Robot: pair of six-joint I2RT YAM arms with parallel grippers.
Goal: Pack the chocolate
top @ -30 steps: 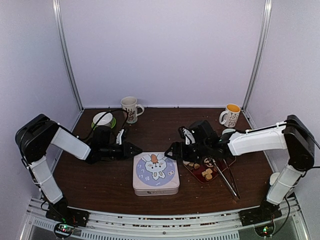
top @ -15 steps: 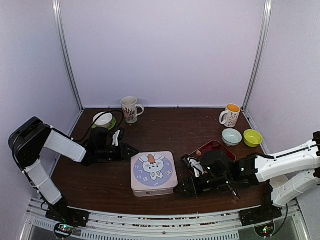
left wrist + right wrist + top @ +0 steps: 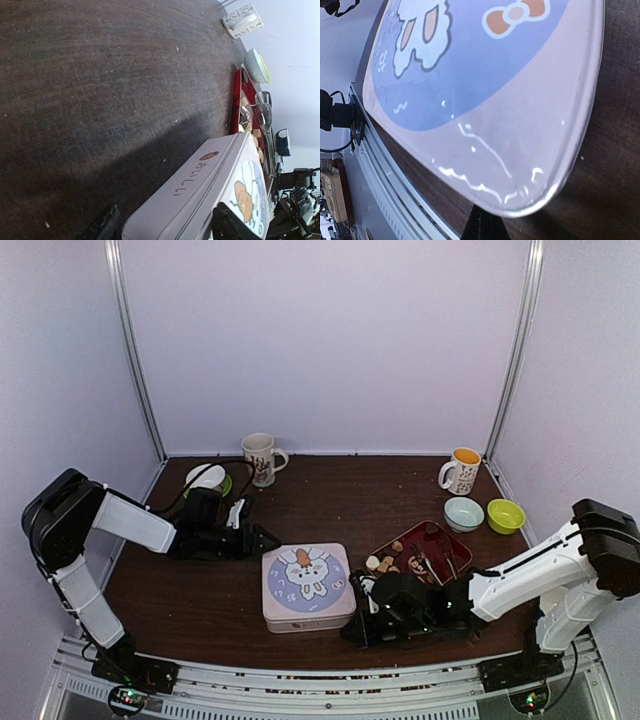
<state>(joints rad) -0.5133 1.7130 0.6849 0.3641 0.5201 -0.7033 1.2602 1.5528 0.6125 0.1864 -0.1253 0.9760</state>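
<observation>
The chocolate [image 3: 386,562] lies as small brown, tan and white pieces in a red tray [image 3: 440,529] right of a pale tin [image 3: 310,585] with a rabbit on its closed lid. In the left wrist view the tan chocolate [image 3: 256,134] shows in the tray [image 3: 235,107] beyond the tin [image 3: 210,185]. My left gripper [image 3: 272,539] is open at the tin's far left corner, and that corner sits between its fingers [image 3: 167,227]. My right gripper [image 3: 353,628] is shut and low at the tin's near right corner. Its tip [image 3: 482,227] points under the lid's edge [image 3: 530,170].
Metal tongs [image 3: 440,565] rest in the tray. Two mugs [image 3: 262,457] [image 3: 462,470] stand at the back. A pale blue bowl [image 3: 463,513] and a green bowl [image 3: 505,515] sit at the right. A white bowl [image 3: 206,478] stands at the back left.
My right arm swung from above the tray down to the tin's near right corner, and its gripper shut. My left gripper opened wider at the tin's far left corner.
</observation>
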